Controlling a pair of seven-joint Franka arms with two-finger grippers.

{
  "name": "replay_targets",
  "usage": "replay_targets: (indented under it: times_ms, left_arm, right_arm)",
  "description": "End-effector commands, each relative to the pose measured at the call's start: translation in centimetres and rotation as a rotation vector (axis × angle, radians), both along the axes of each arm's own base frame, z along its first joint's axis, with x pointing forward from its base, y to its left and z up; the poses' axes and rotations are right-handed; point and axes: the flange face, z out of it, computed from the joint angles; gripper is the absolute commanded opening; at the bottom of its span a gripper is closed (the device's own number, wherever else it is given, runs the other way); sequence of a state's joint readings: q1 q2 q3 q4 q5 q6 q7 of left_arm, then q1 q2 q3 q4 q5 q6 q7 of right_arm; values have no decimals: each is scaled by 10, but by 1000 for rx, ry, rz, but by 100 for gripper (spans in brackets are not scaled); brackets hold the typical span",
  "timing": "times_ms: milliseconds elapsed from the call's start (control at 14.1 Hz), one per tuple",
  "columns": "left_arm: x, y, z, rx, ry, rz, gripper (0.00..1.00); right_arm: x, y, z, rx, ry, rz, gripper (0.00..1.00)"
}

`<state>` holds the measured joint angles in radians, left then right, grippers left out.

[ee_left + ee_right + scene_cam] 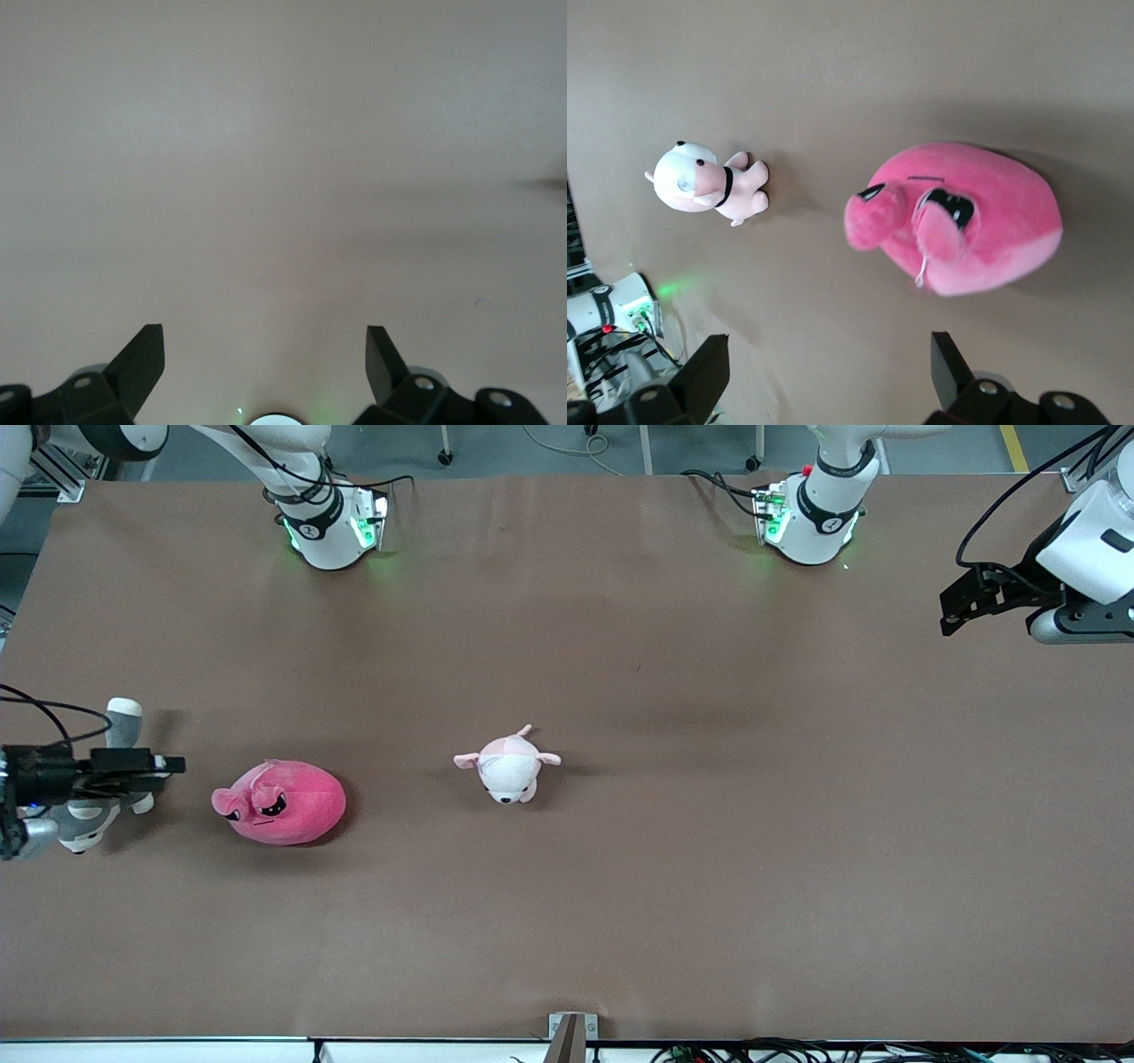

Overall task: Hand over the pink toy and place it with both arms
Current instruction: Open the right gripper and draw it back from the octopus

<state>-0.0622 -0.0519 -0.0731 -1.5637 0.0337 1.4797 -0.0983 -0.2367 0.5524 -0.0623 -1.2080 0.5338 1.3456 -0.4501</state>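
The pink toy (279,803), a hot-pink blob plush with a frowning face, lies on the brown table (620,646) toward the right arm's end. In the right wrist view the pink toy (966,217) lies ahead of the fingers. My right gripper (168,764) is open and empty, up beside the toy and over a grey-and-white husky plush; its own view shows the gripper (828,372) with its fingers spread. My left gripper (952,611) waits open and empty above the left arm's end of the table; in its own view the gripper (263,359) has only bare table under it.
A small pale pink-and-white animal plush (507,766) lies near the table's middle and also shows in the right wrist view (709,186). The husky plush (84,824) lies partly hidden under my right gripper. Two arm bases (332,527) (811,518) stand farthest from the front camera.
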Motion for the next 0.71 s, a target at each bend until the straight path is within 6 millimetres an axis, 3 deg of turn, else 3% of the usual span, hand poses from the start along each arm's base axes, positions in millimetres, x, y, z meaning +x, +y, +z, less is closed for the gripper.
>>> replay_targets:
  times_ms: [0,142,283,637]
  left_arm:
    - [-7,2,8,-18,-14,-10,100]
    - [-8,3,8,-17,-13,-9,100]
    - [-9,4,9,-17,-14,-7,100]
    - [-12,4,13,-17,-17,-7,100]
  right_arm:
    - [-19,34,73,-157,-7,-32,100]
    - [-32,58,112,-261,-40,-15,100]
    - [-39,75,125,-384,-42,21,100]
    - [-28,63,158,-597,-157,-16,100]
